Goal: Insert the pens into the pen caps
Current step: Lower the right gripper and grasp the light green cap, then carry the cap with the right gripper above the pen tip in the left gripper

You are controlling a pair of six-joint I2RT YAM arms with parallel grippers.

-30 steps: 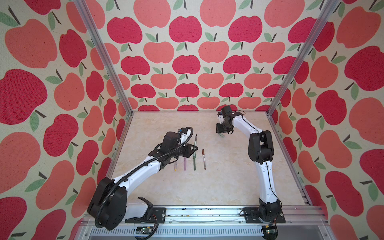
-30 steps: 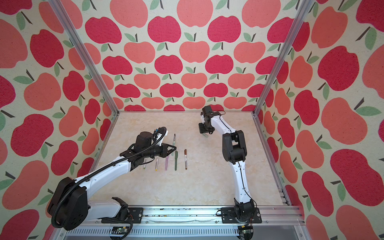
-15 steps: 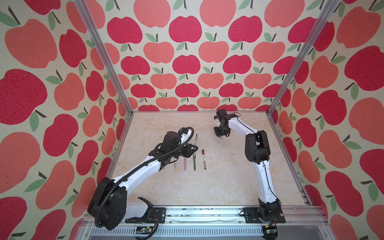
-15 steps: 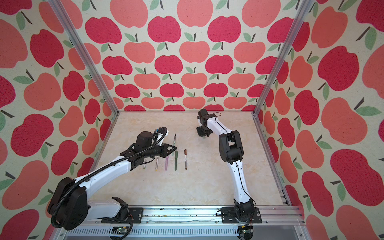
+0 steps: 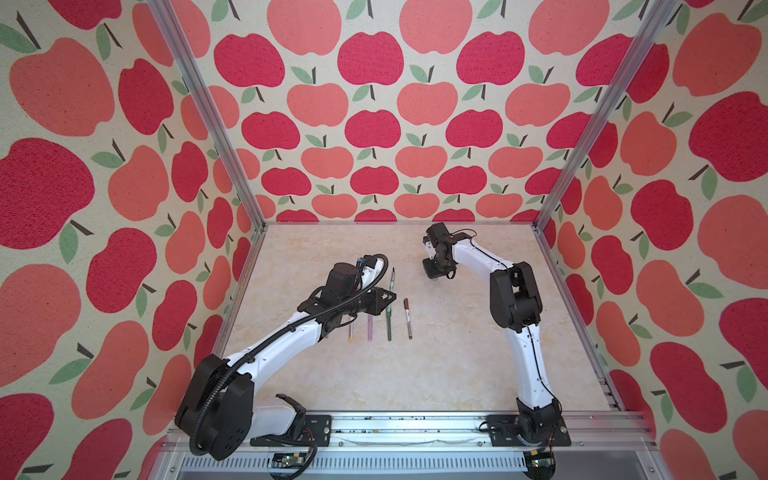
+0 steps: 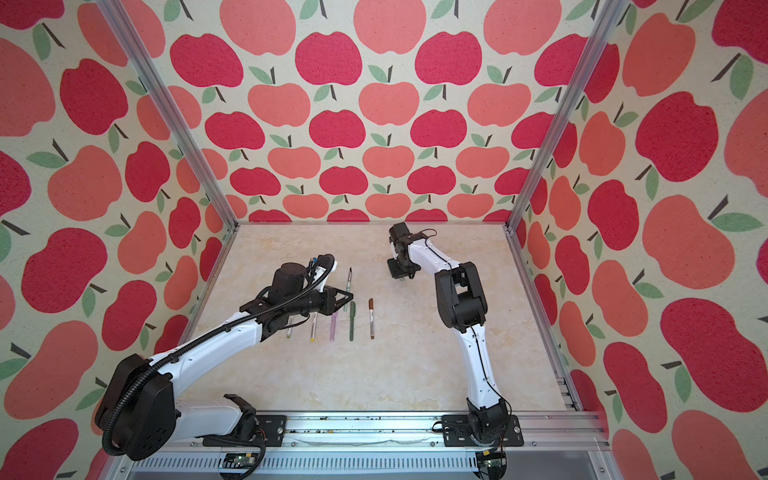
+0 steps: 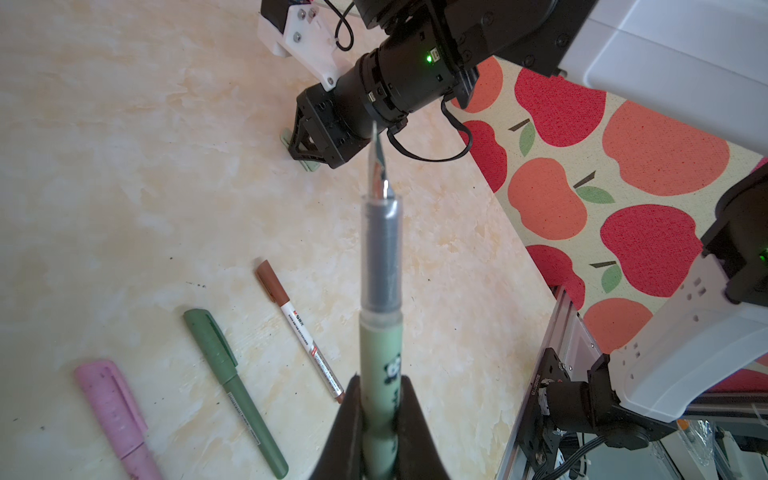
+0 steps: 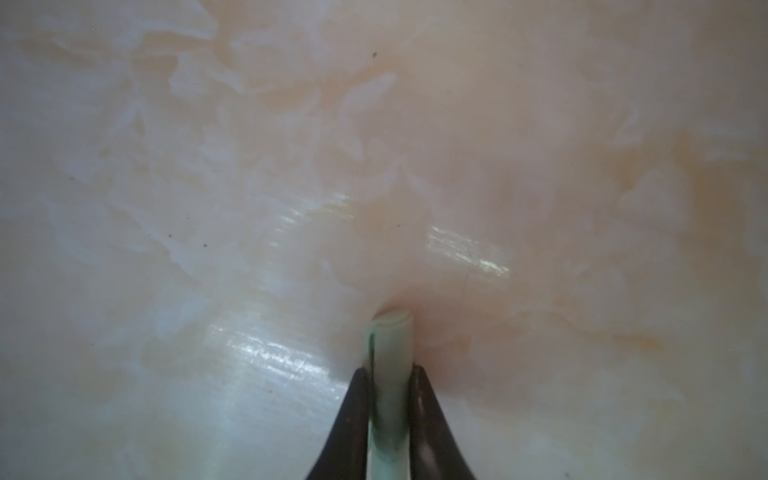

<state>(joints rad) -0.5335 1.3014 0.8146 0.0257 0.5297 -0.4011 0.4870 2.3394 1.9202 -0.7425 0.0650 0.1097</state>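
Observation:
My left gripper [image 7: 380, 386] is shut on a pale sage pen [image 7: 380, 332], held just above the table with its dark tip [image 7: 377, 166] pointing toward the right gripper. In both top views this pen [image 5: 391, 286] sticks out past the left gripper [image 5: 384, 297]. My right gripper [image 5: 436, 276] points down at the table farther back, and its jaws are shut on a pale sage pen cap [image 8: 392, 336] whose end touches or nearly touches the table. From the left wrist view, parts of that cap [image 7: 309, 166] show under the right gripper [image 7: 309, 143].
Several capped pens lie in a row on the marble table [image 5: 436, 353] beside the left arm: brown-capped white [image 5: 408, 318], dark green [image 5: 389, 328], pink [image 5: 370, 328], yellow-ended [image 5: 350, 330]. Apple-print walls and metal posts enclose the table; a rail runs along the front.
The right gripper's jaws have closed on the pale sage cap, and the right arm has shifted slightly left. The left arm and its pen have not moved.

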